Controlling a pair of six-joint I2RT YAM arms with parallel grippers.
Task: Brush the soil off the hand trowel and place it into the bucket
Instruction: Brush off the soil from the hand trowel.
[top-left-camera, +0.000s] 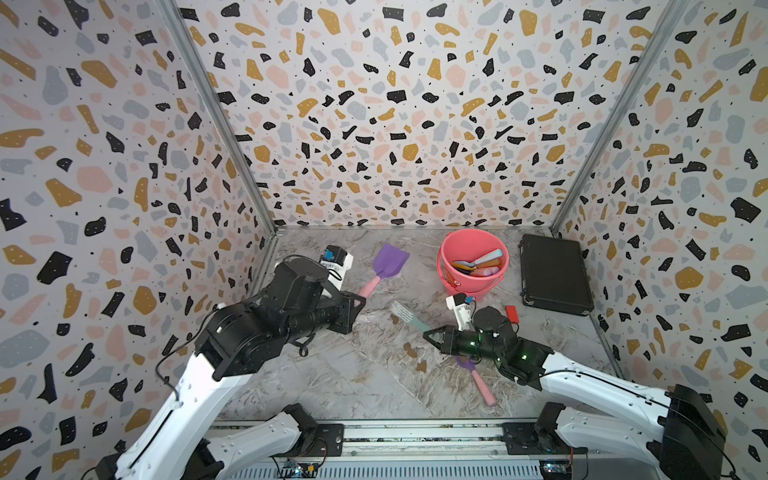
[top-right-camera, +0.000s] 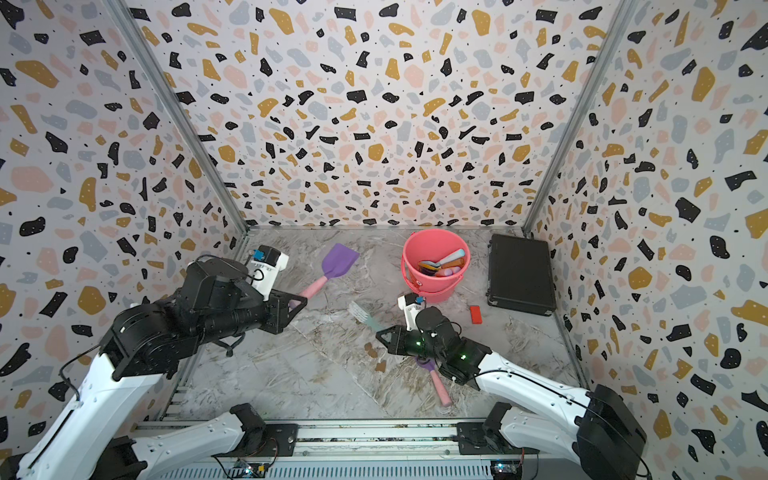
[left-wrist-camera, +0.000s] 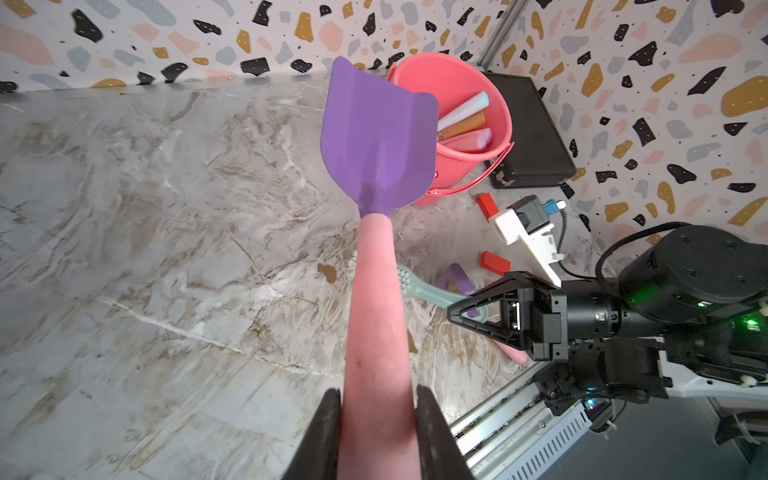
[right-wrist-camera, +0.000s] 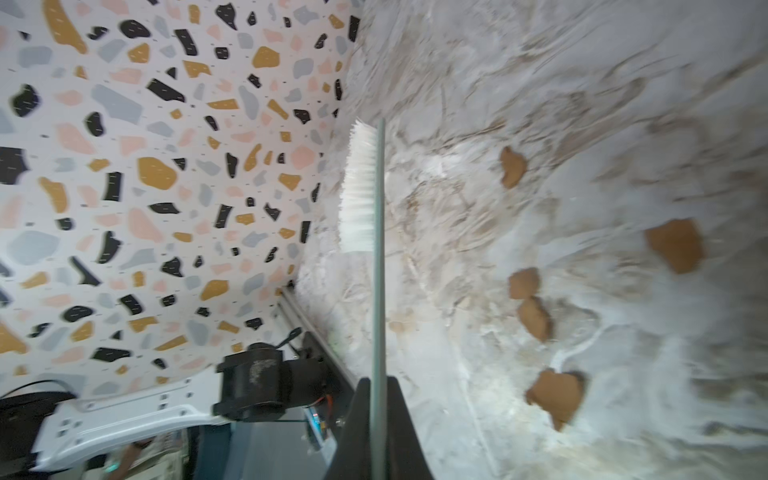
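Jaws of the left gripper (left-wrist-camera: 378, 390) pinch the trowel (left-wrist-camera: 378, 137) by its pink handle, its blade bare and apart from the bucket (left-wrist-camera: 453, 79). The right gripper (right-wrist-camera: 377, 382) clamps the brush (right-wrist-camera: 359, 187). Soil (right-wrist-camera: 675, 245) lies on the table (top-left-camera: 332, 374) near the brush.

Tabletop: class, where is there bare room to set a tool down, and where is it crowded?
Widest bare patch: the marble tabletop between the left gripper, the front rail and the soil. A smaller one lies between the black case and the right arm. Crowded: around the right gripper, with the brush, the loose trowel, the red block and the bucket.
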